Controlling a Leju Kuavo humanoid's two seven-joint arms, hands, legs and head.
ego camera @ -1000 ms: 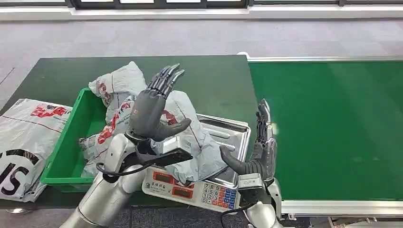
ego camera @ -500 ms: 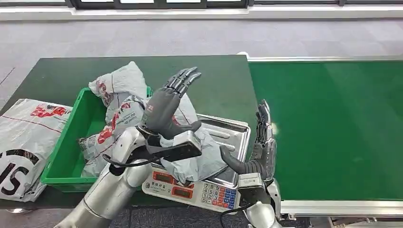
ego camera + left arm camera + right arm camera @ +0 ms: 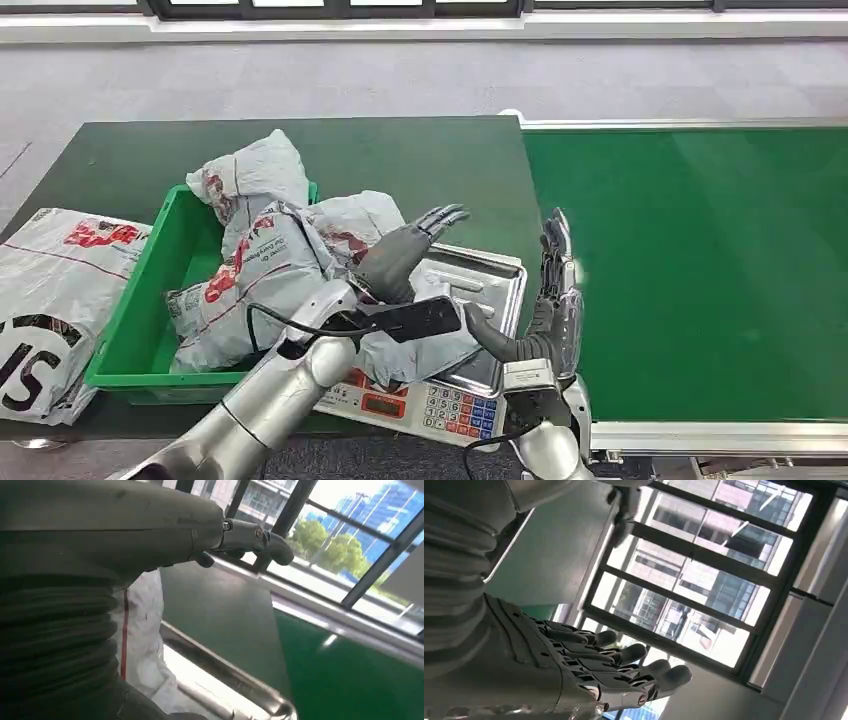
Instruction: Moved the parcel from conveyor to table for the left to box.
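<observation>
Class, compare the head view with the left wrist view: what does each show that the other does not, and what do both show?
Head view alone: the green bin, the scale's keypad, the right hand. Left wrist view alone: windows with trees and buildings outside. Both: the left hand, the white parcel, the steel scale tray, the green conveyor.

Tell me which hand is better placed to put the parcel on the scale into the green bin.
Left, probably. The left hand is open right over the parcel on the scale tray, with the green bin on its side. The right hand stands open at the tray's conveyor edge, farther from the bin.
</observation>
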